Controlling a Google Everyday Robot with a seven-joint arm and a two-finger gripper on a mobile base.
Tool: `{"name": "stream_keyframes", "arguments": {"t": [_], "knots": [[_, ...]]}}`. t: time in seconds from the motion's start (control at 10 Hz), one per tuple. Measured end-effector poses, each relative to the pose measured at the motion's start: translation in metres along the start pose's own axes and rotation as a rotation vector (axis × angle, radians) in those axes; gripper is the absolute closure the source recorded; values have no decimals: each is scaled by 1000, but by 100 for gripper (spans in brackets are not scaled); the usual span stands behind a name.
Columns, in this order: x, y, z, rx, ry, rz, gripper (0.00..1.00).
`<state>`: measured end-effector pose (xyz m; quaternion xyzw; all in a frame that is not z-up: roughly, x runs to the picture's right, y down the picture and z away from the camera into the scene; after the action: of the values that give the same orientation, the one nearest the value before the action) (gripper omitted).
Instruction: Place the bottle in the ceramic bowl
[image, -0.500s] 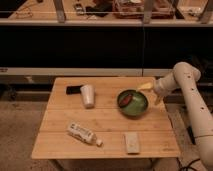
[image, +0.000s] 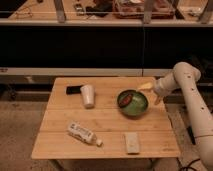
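**Green bowl ready, bottle not yet picked up**

The gripper (image: 150, 91) hangs at the ceramic bowl's (image: 134, 114) far-right rim, jaws wide apart, holding nothing. The bottle (image: 82, 132) lies on its side at the worktop's (image: 110, 122) front left, well apart from the gripper. Prob. best: approach from above, clear of the white cup (image: 88, 95), w/ jaws across the label.

The bottle (image: 82, 133) lies left of bowl (image: 131, 114), end effector (image: 152, 92) right.
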<state>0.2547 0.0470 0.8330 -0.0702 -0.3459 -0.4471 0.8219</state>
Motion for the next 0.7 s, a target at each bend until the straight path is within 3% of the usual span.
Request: {"name": "stream_keyframes", "arguments": {"t": [0.7], "knots": [[0,1,1,0,-2,2,20]]}}
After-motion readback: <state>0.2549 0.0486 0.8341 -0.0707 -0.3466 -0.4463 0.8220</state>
